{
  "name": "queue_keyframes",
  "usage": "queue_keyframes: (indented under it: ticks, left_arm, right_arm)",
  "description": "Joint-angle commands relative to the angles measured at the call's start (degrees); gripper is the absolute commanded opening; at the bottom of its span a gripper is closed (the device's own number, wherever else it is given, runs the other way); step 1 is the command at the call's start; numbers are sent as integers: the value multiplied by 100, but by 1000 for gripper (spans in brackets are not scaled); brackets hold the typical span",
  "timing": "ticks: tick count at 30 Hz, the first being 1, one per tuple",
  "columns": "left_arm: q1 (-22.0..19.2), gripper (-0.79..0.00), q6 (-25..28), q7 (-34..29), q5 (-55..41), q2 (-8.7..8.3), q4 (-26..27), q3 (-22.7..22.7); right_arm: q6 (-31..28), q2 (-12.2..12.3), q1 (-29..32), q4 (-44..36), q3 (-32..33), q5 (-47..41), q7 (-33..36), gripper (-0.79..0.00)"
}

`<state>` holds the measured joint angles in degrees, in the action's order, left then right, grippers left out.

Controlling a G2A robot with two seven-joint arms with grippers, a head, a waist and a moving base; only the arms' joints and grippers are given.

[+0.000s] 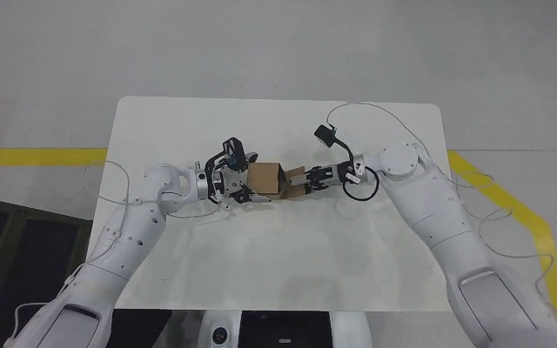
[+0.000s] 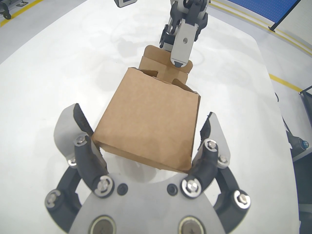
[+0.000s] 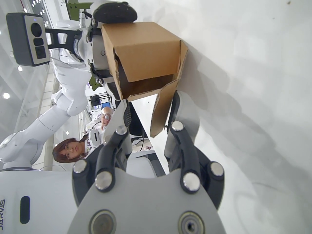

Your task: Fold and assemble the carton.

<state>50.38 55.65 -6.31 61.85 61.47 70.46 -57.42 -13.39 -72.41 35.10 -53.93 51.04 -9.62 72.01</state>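
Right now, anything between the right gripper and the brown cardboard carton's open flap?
Nothing visible. The right gripper, open, straddles the loose flap of the brown cardboard carton; the left gripper has its closed end between its open fingers.

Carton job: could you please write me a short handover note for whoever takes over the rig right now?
Left gripper: open around the carton at the end away from the flaps, at the middle of the table.
Right gripper: open, one end flap between its fingers at the open end.
Done: body opened into a box shape.
Left: fold the open end's flaps in and close it.
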Motion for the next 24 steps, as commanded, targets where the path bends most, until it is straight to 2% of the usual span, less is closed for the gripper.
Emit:
queue_keyframes:
  ticks: [1, 16, 24]
  left_arm:
    - [2, 0, -7, -10, 6, 3, 5, 10]
    - [-24, 0, 12, -100, -12, 14, -17, 26]
    - [-27, 0, 9, -138, -53, 22, -39, 41]
  right_arm:
    - [12, 1, 24, -86, 4, -31, 2, -465]
    - [-243, -56, 154, -34, 69, -691, -115, -456]
    - [-338, -93, 113, 203, 52, -871, -51, -533]
